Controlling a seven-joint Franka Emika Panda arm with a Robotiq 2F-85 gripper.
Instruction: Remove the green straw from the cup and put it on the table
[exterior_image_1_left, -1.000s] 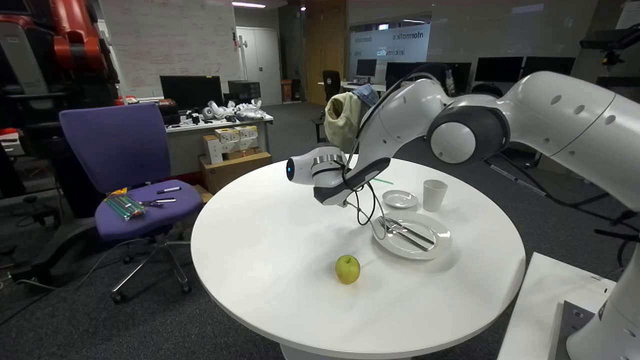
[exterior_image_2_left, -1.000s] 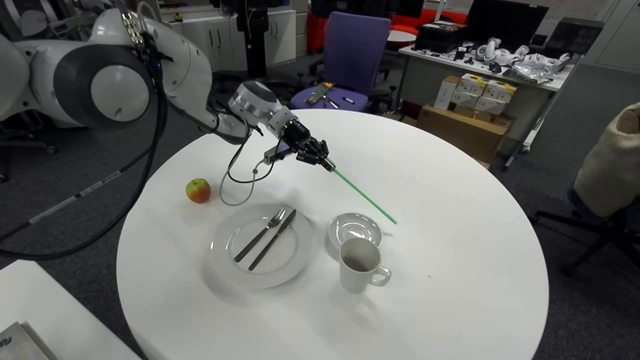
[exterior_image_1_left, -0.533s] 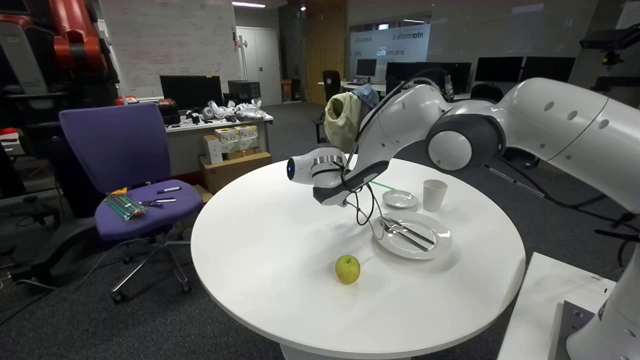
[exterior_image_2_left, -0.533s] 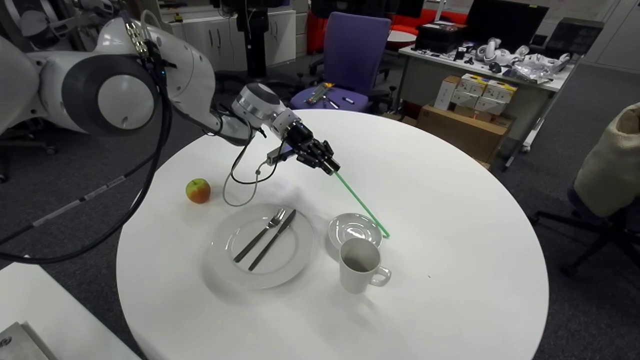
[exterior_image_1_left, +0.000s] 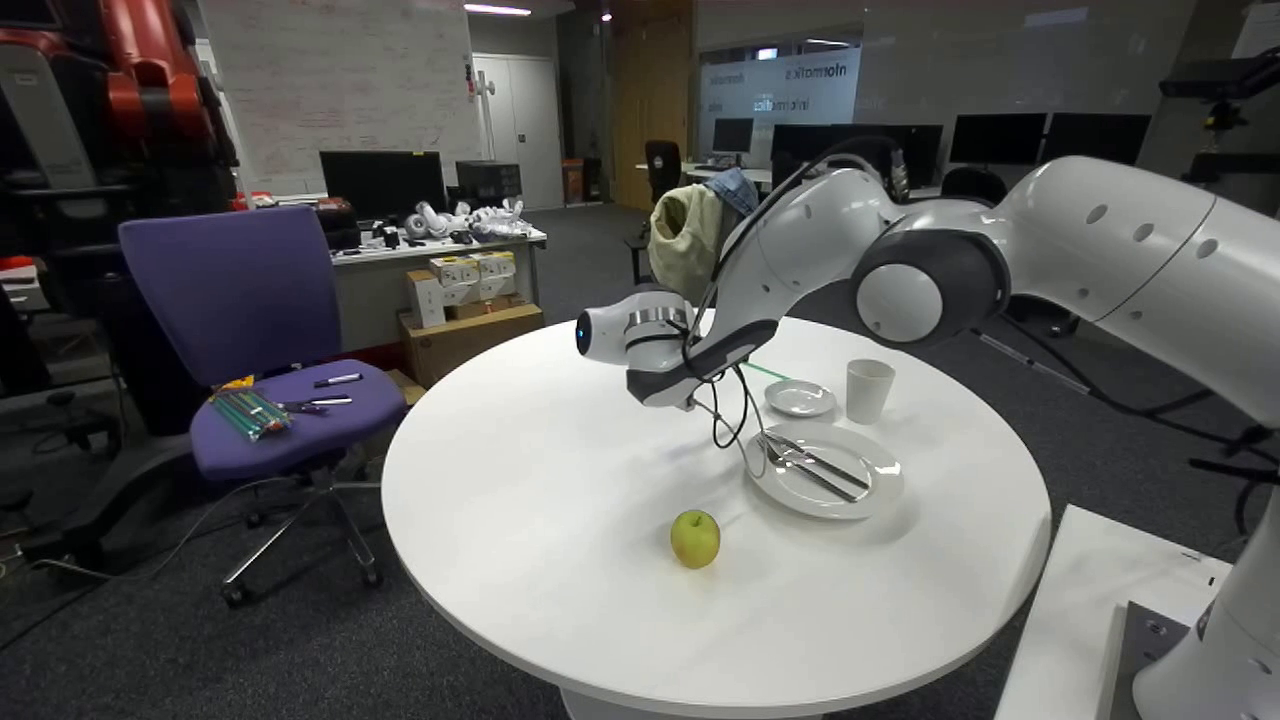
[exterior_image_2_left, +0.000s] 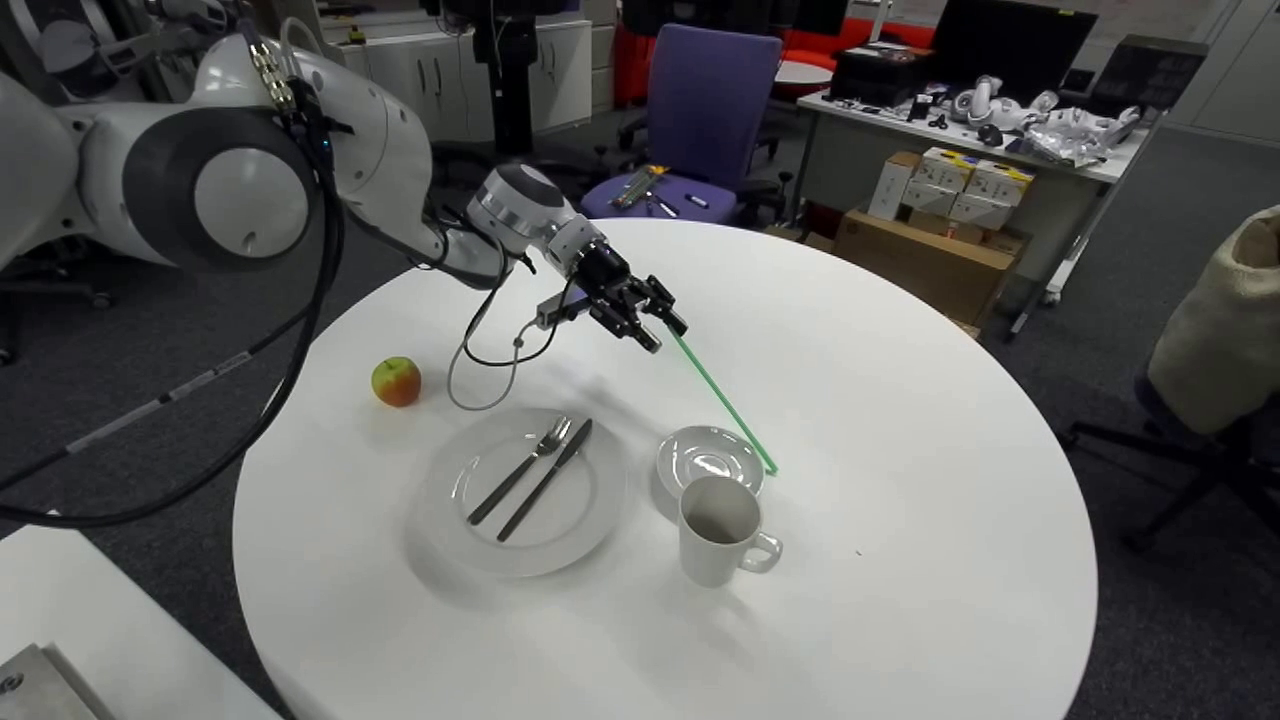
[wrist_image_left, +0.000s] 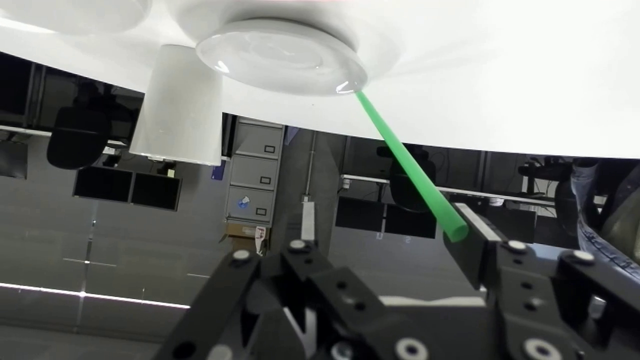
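Note:
Against the inner side of one of the fingers (wrist_image_left: 472, 235) leans the near end of the green straw (wrist_image_left: 405, 157); the opposite finger stands well apart from it. My gripper (wrist_image_left: 390, 225) is open, its tips (exterior_image_2_left: 664, 335) above the table (exterior_image_2_left: 900, 600). The straw (exterior_image_2_left: 722, 400) slants down from there, its far end at the saucer's edge. In an exterior view only part of the straw (exterior_image_1_left: 768, 371) shows; the arm hides my gripper there. The white cup (exterior_image_2_left: 715, 550), with a handle, stands upright beside the saucer, and no straw is in it.
The small white saucer (exterior_image_2_left: 708, 460) lies between cup and straw. A white plate (exterior_image_2_left: 460, 460) carries a fork (exterior_image_2_left: 515, 475) and a knife (exterior_image_2_left: 545, 490). An apple (exterior_image_2_left: 396, 381) sits near the arm's cables. Beyond the table stands a purple chair (exterior_image_1_left: 240, 290).
My gripper was shut on the straw and has opened. The straw's far end has swung down to the saucer's edge. The arm shifted slightly, then stayed nearly still.

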